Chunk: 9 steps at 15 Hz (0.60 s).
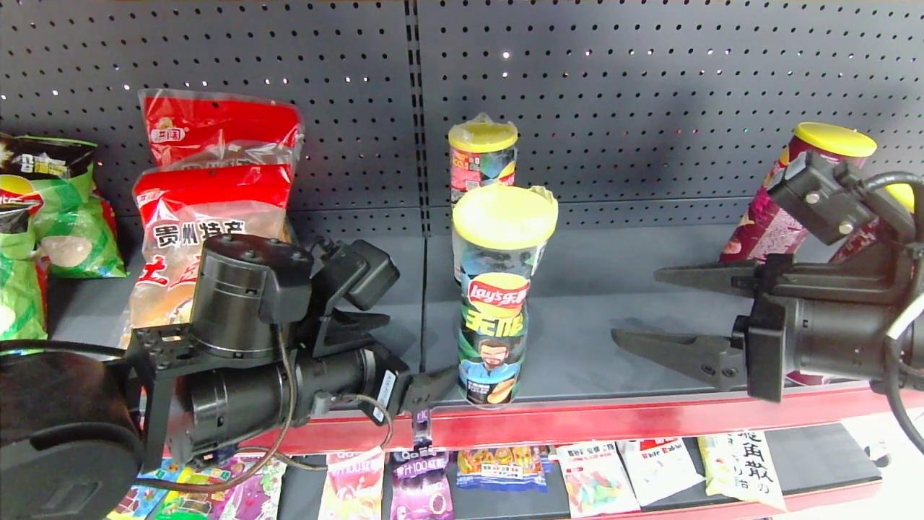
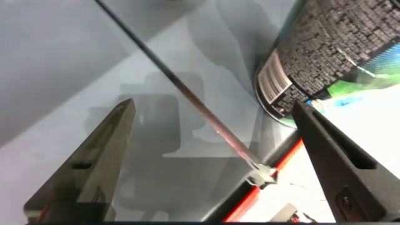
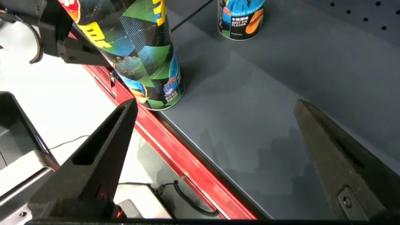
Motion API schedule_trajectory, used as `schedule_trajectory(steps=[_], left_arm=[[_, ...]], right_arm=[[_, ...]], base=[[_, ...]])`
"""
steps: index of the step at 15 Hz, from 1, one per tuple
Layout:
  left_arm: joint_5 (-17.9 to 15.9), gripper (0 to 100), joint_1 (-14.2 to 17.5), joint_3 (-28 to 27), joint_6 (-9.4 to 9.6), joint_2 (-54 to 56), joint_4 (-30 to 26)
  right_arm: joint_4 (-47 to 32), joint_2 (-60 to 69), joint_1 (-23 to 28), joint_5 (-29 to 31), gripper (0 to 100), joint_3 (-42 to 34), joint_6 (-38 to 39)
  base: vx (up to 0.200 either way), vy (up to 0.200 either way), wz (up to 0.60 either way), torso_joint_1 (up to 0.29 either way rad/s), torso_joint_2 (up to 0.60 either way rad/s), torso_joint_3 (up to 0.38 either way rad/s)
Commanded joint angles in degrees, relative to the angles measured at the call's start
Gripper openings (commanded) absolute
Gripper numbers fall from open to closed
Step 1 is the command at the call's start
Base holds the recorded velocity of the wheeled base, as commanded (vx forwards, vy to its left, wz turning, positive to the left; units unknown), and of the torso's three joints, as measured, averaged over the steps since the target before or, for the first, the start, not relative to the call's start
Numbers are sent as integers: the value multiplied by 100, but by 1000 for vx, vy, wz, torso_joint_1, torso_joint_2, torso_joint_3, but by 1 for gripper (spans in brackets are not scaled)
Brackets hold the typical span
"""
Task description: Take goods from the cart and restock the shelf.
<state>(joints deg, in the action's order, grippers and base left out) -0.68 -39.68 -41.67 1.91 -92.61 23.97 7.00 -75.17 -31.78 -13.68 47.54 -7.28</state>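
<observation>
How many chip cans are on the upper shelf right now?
4. The front can stands at the front edge, the rear can behind it, the maroon can at right, and the fourth can mostly hidden beside it. More may be hidden.

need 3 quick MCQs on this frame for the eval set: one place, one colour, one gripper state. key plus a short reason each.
1. Where does the front chip can stand?
A. At the front edge of the shelf
B. Between the right gripper's fingers
C. On its side on the lower shelf

2. What colour is its lid?
A. Red
B. Yellow
C. Blue

3. What state is the right gripper in?
A. Shut on a can
B. Shut on a bag
C. Open, holding nothing

Key:
1 A, it stands upright just behind the red lip.
2 B, the head view shows it yellow.
3 C, its fingers are spread with bare shelf between them.
</observation>
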Motion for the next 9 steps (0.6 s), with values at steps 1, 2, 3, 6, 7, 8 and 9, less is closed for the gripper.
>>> schedule_trajectory(steps=[1, 2, 3, 6, 7, 8, 9], left_arm=[[-2, 100, -22, 18, 2, -2, 3], [-2, 100, -22, 18, 2, -2, 3], [-11, 100, -22, 27, 2, -2, 3], [16, 100, -13, 71, 2, 77, 3], [68, 100, 4, 133, -16, 208, 3], [103, 100, 39, 282, -42, 463, -6], [165, 100, 110, 502, -42, 762, -6]], right_arm=[[3, -16, -4, -3, 100, 1, -2], [3, -16, -12, -3, 100, 9, -2], [3, -24, -12, -3, 100, 9, -2], [-5, -42, -12, -3, 100, -17, -2], [-14, -68, -39, -12, 100, -70, -2], [-14, -147, -65, -30, 100, -122, -11], [-5, -244, -74, -38, 100, -158, -19]], base=[[0, 0, 0, 0, 0, 0], [0, 0, 0, 0, 0, 0], [0, 0, 0, 0, 0, 0], [0, 0, 0, 0, 0, 0], [0, 0, 0, 0, 0, 0], [0, 0, 0, 0, 0, 0], [0, 0, 0, 0, 0, 0]])
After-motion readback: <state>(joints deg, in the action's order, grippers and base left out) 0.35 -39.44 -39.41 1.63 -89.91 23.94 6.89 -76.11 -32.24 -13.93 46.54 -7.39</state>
